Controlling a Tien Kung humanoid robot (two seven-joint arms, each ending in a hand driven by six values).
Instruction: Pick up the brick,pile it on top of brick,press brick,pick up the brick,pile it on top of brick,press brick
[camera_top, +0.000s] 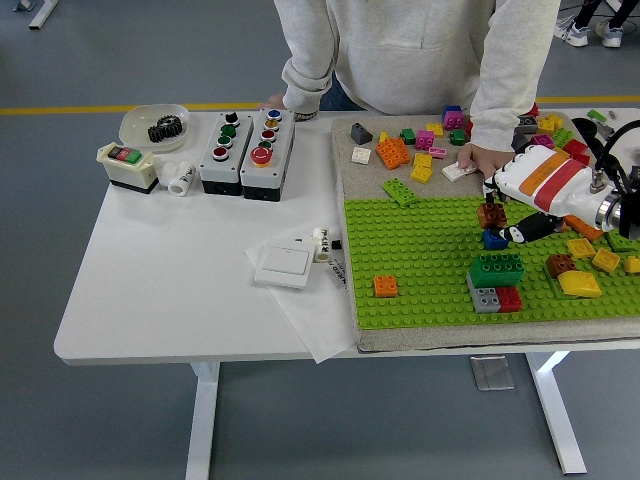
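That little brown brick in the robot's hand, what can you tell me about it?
The brown brick is a small, glossy plastic block, seemingly with studs on top. It is pinched in the fingertips of the robot's right hand, held roughly upright above the green baseplate, right over the blue brick. Whether the two bricks already touch cannot be told. Its far side is hidden by the fingers.

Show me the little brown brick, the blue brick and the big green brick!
brown brick (491, 214), head view, its front face.
blue brick (494, 240), head view, its top.
green brick (497, 268), head view, its studded top.
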